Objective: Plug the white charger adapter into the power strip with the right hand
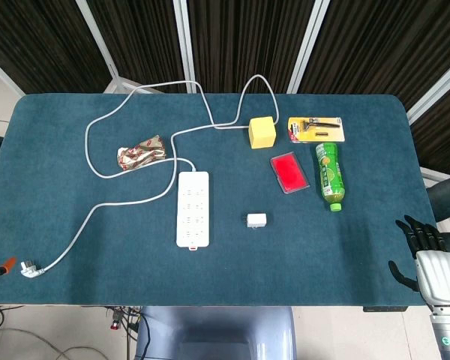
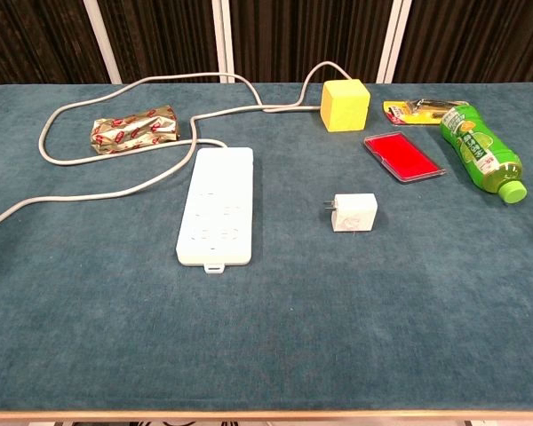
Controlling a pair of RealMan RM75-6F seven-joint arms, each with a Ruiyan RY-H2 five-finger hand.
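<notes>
white boxy adapter (image 2: 355, 213) on teal felt nr slab-like power strip (image 2: 216, 216); right hand (image 1: 427, 259) spread, empty.

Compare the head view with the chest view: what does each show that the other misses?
Only the head view shows the right hand, open at the table's right edge and holding nothing, and the cord's plug lying unplugged near the front left corner. The left hand shows only in the head view, partly, at the left edge.

Only the chest view shows the white charger's prongs, pointing toward the power strip.

Both show the strip, the charger lying apart to its right, the yellow cube, red case, green bottle, razor pack and snack wrapper on the teal table.
</notes>
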